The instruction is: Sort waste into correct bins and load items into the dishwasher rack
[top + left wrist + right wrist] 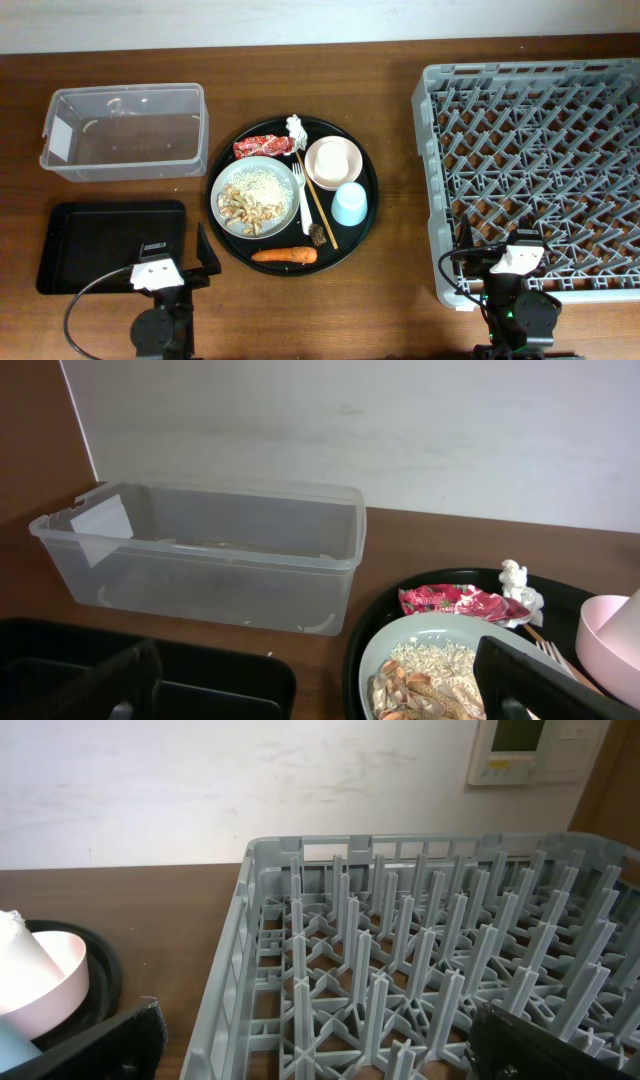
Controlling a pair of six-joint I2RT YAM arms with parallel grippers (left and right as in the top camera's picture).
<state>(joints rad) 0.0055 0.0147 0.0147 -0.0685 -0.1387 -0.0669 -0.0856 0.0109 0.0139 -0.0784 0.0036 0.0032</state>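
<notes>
Filling the right side of the table, the large square grey plastic dishwasher rack (535,165) shows only its own grid of upright pegs; its right edge is cut off in the overhead view. The large round black tray (352,240) sits at centre and carries nearly everything. On it, the round pale grey plate (225,178) holds pale rice (262,184) and brownish food scraps (248,210). The small cream-pink bowl (333,162) and the light blue cup (350,204) stand just beside each other, with the cup inverted.

The clear plastic rectangular tub (125,132) at far left shows its bare floor and a white label at one end. The shallow black rectangular tray (95,240) lies nearer the robot, its interior dark.

Between plate and bowl lie the thin wooden chopsticks (320,210) and the white fork (303,200). The orange carrot (284,255) rests at the tray's near rim, and the red wrapper (262,146) at the plate's far edge. The crumpled white tissue (297,127) is beside the wrapper and the small dark lump (320,235) is below the cup.

The left gripper (320,695) hangs by the black rectangular tray's right end, fingers spread and grasping nothing. The right gripper (320,1050) hovers at the rack's near edge, likewise spread. Both grippers' fingers are cropped by their wrist views.
</notes>
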